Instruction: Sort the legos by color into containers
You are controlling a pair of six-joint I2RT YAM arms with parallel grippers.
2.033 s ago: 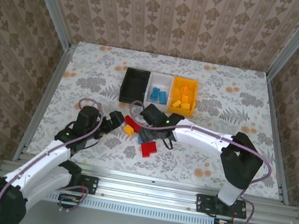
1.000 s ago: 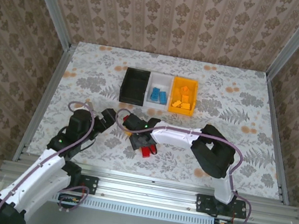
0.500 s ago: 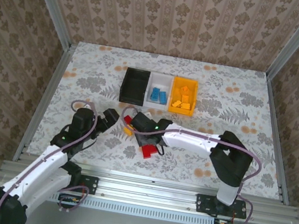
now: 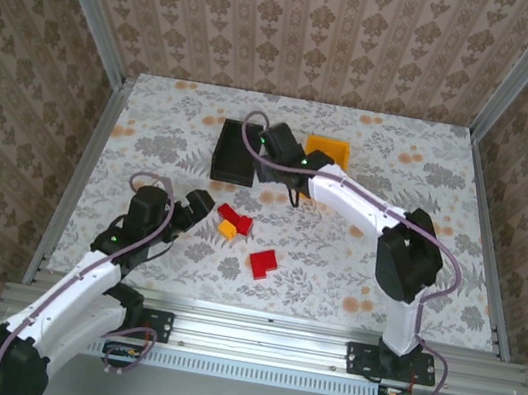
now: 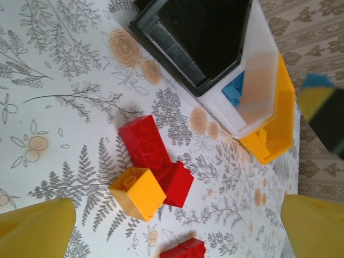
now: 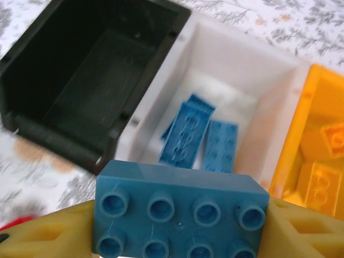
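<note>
My right gripper is shut on a blue eight-stud lego and holds it just above the white bin, in which other blue legos lie. From above, the right gripper covers that bin, between the black bin and the yellow-orange bin. The black bin looks empty. Yellow legos lie in the yellow-orange bin. My left gripper is open and well above the table, just short of two red legos and a yellow lego.
A further red lego lies alone toward the near edge, and also appears at the bottom of the left wrist view as a red lego. The right arm stretches diagonally over the table's middle. Metal frame rails border the flowered table.
The right gripper took the blue lego out of the pile mid-table and carried it back to above the white bin. The left gripper stayed by the pile, open.
</note>
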